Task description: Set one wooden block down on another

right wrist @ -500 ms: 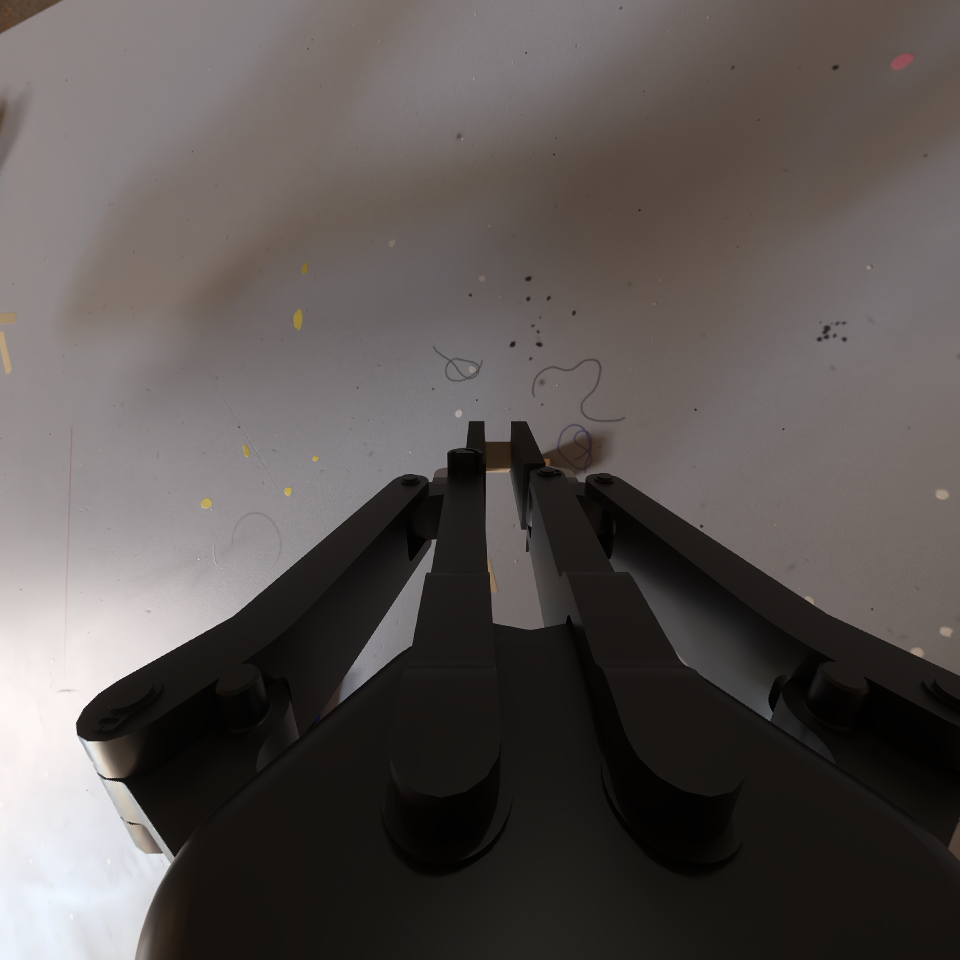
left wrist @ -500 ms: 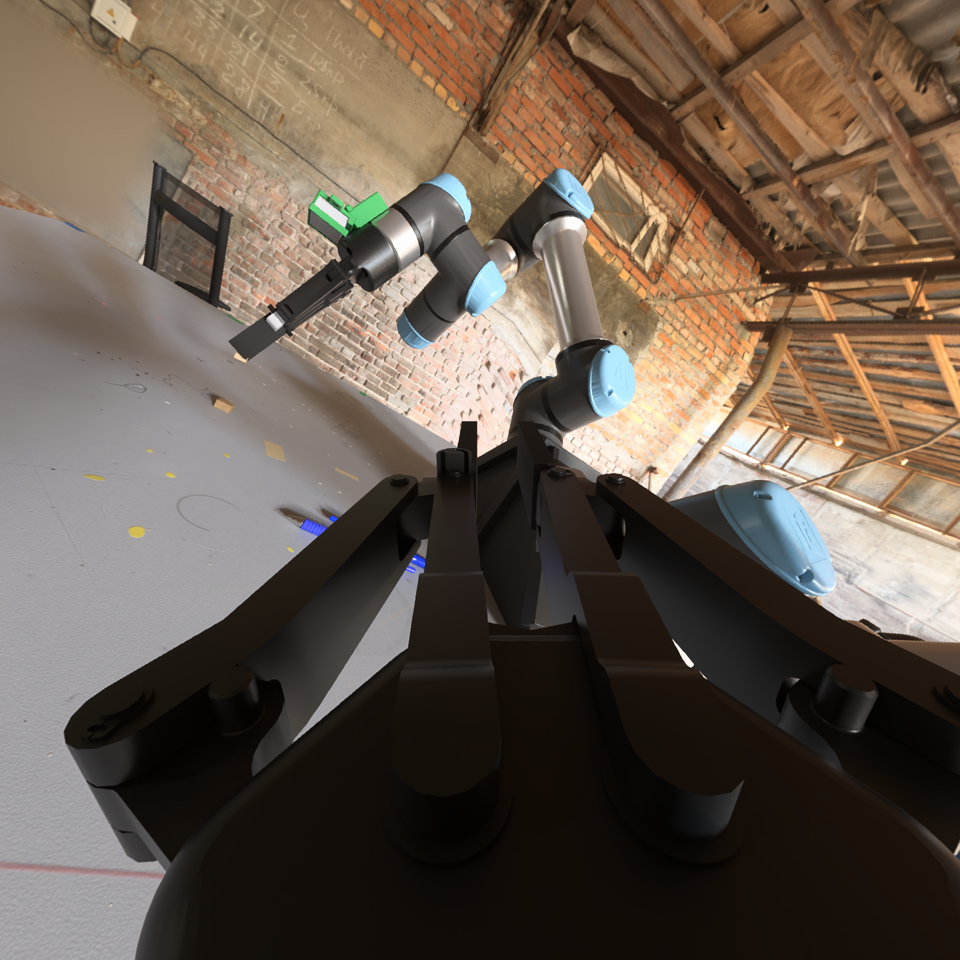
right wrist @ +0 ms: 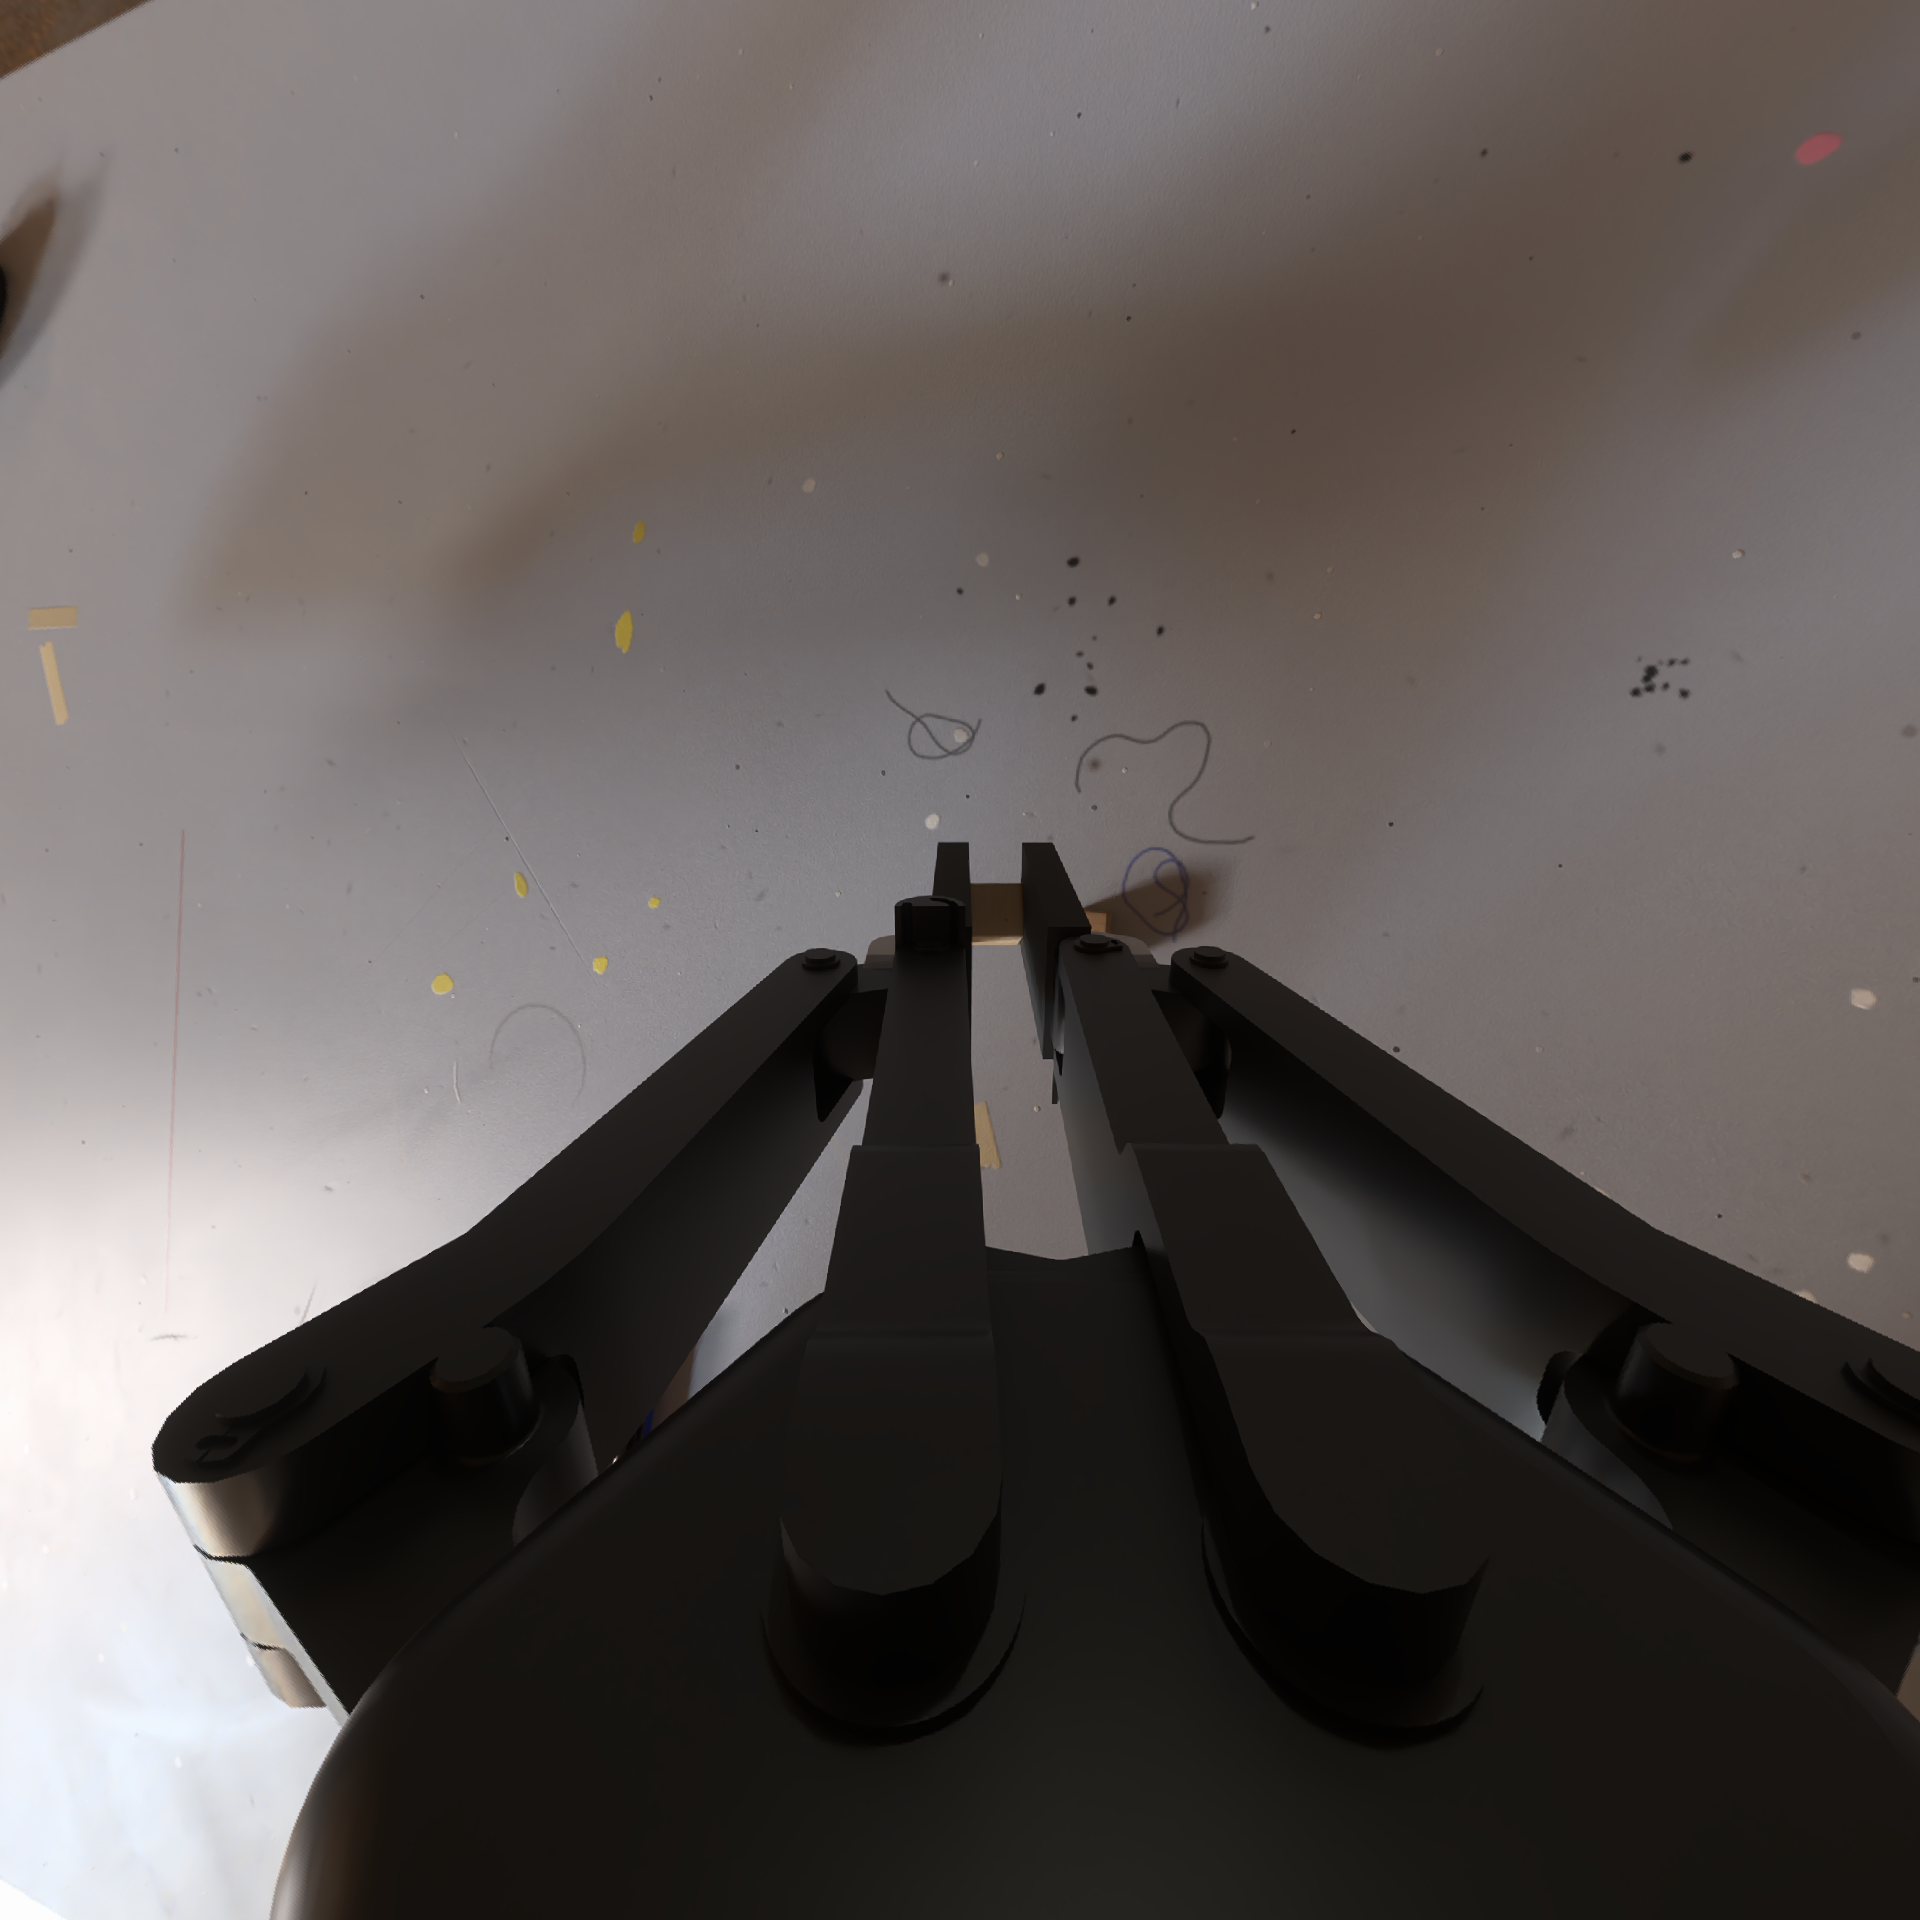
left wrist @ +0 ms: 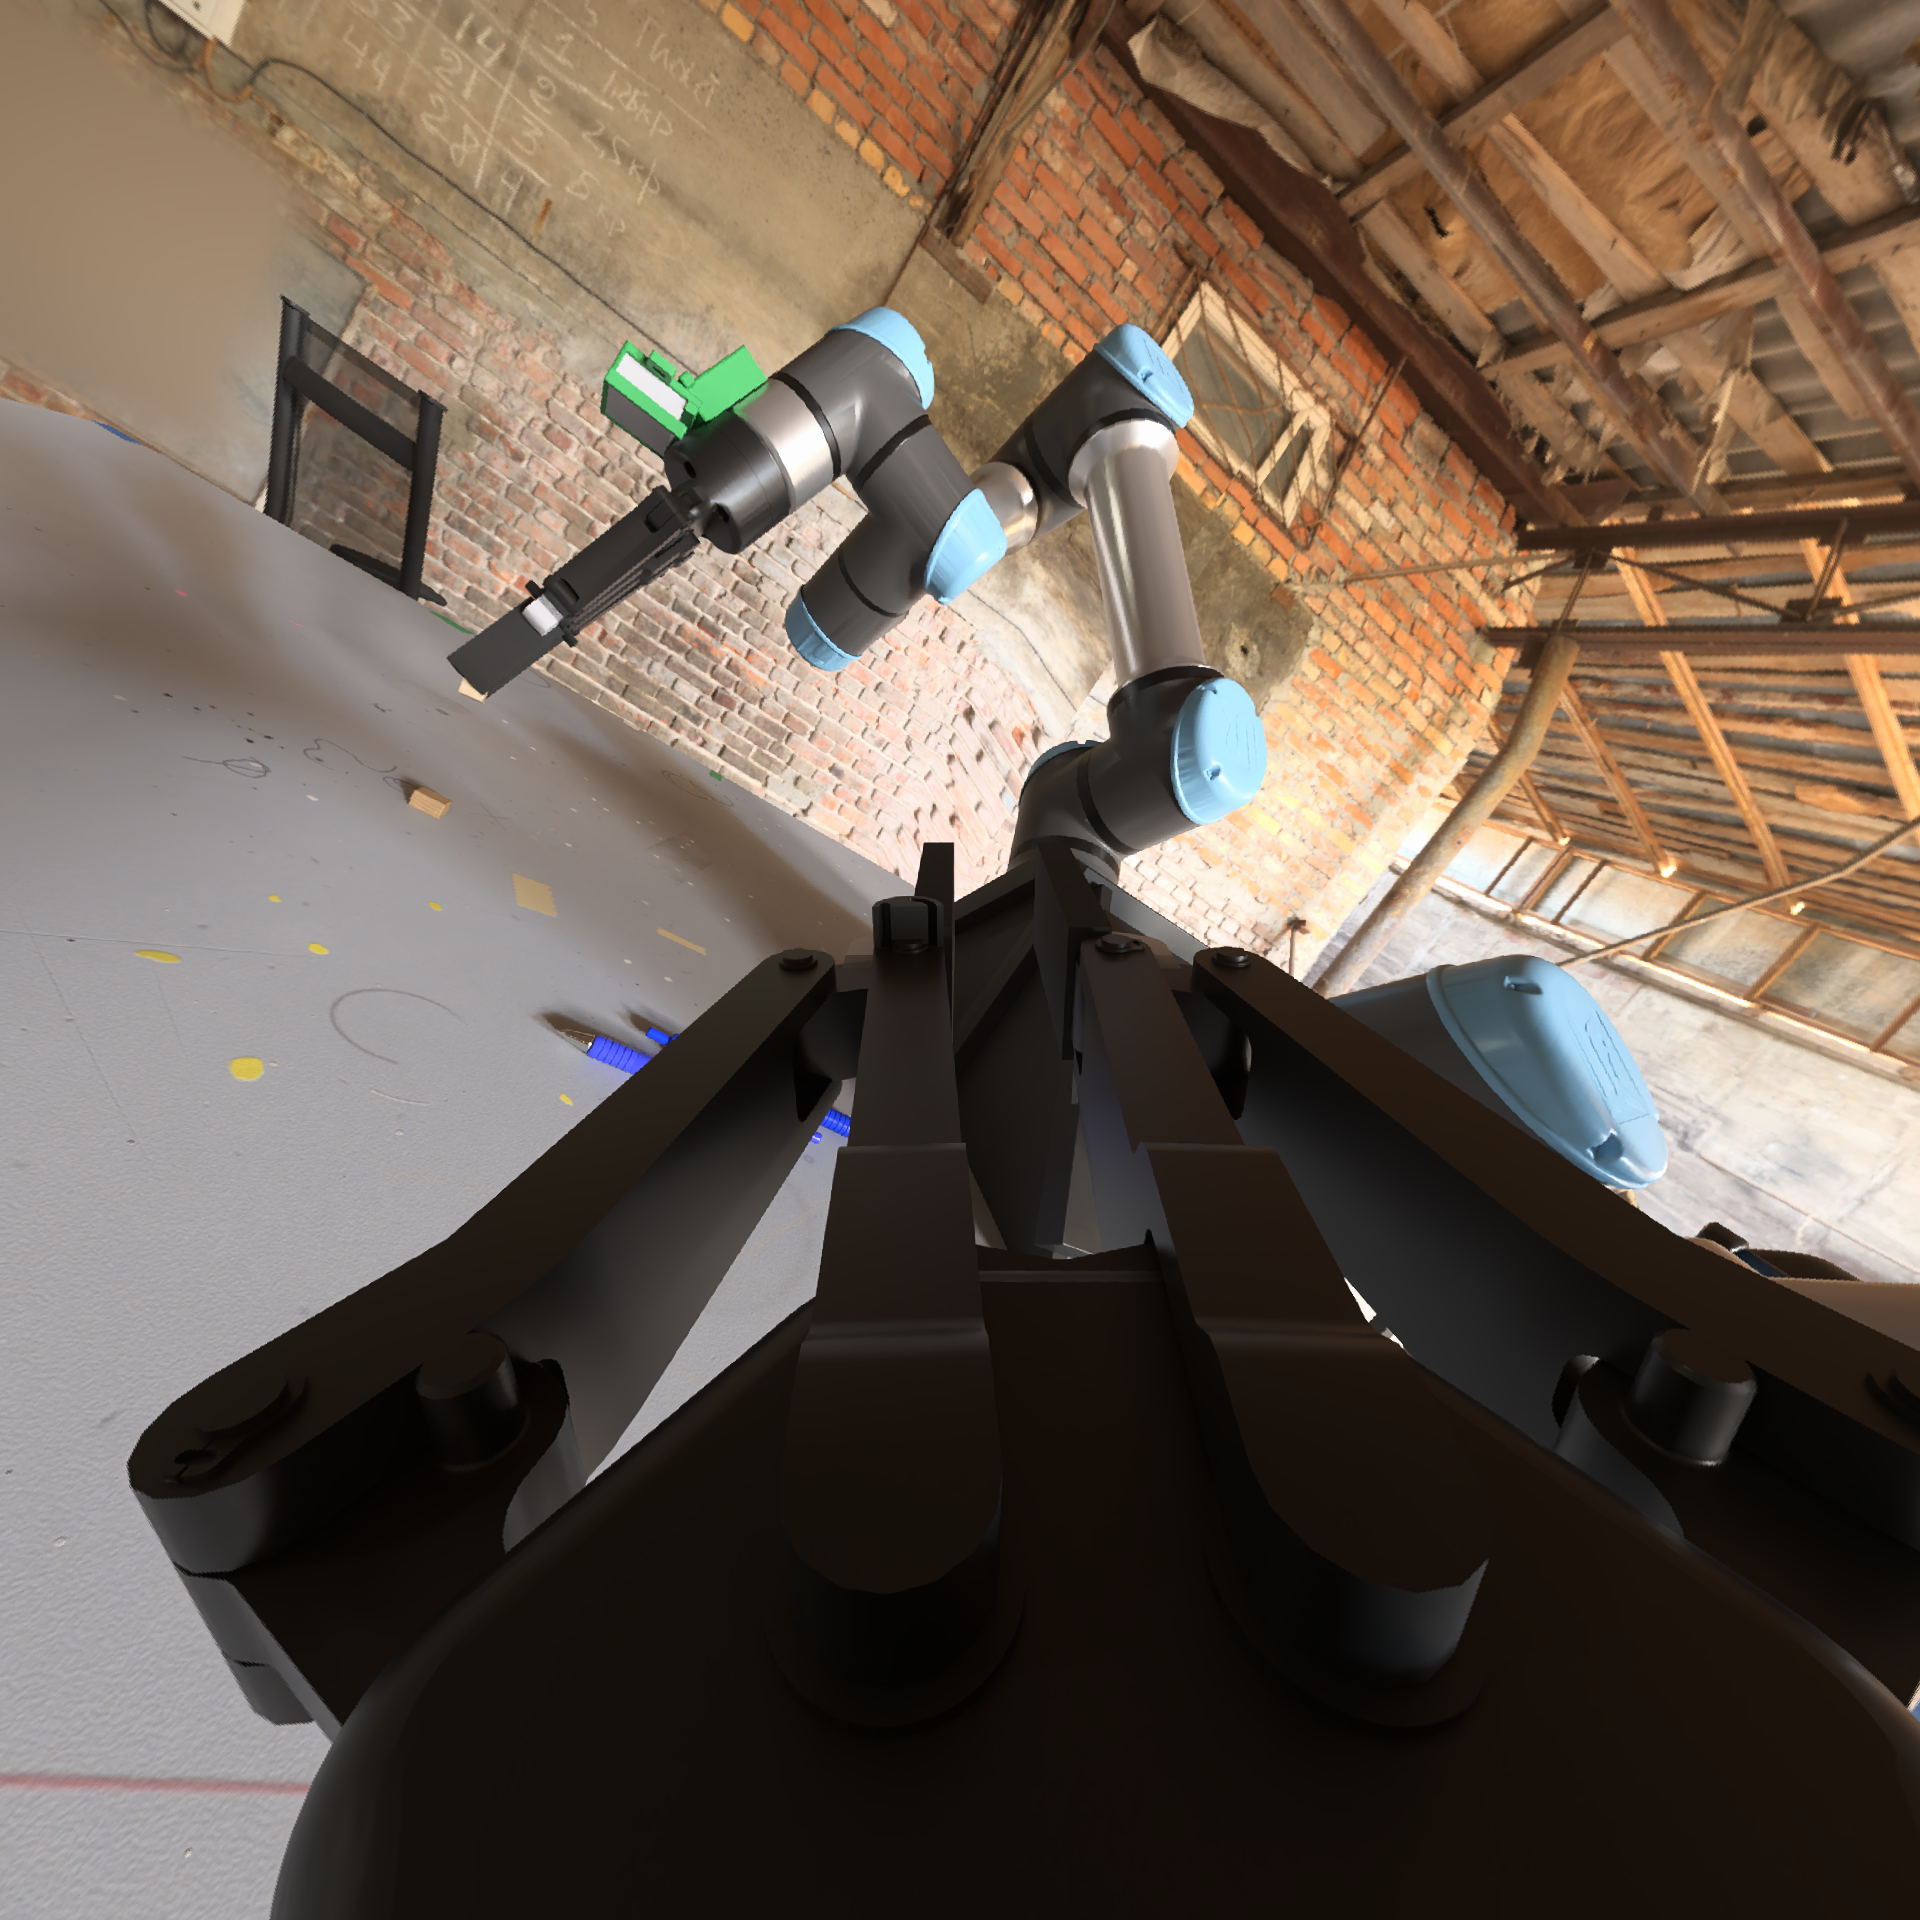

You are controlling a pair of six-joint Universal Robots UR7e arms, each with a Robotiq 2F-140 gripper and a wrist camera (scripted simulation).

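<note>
My right gripper (right wrist: pixel 995 868) is shut on a small pale wooden block (right wrist: pixel 997 914) and holds it just above the grey table (right wrist: pixel 1455 1039). A tan edge (right wrist: pixel 1096 920) shows just outside the right finger; I cannot tell whether it is the second block. In the left wrist view, the right gripper (left wrist: pixel 488 675) hangs over the table with the block (left wrist: pixel 473 689) at its tip. A second wooden block (left wrist: pixel 428 800) lies on the table close below it. My left gripper (left wrist: pixel 992 883) is far from both blocks, its fingers a little apart and empty.
A blue pen (left wrist: pixel 613 1049) lies on the table (left wrist: pixel 208 1247) near my left gripper. Flat tan strips (left wrist: pixel 535 894) lie farther along; more strips (right wrist: pixel 52 665) show at the left of the right wrist view. A black metal frame (left wrist: pixel 353 468) stands at the table's far edge by the brick wall.
The right gripper has shifted only slightly with the block still in it. The left gripper has barely moved.
</note>
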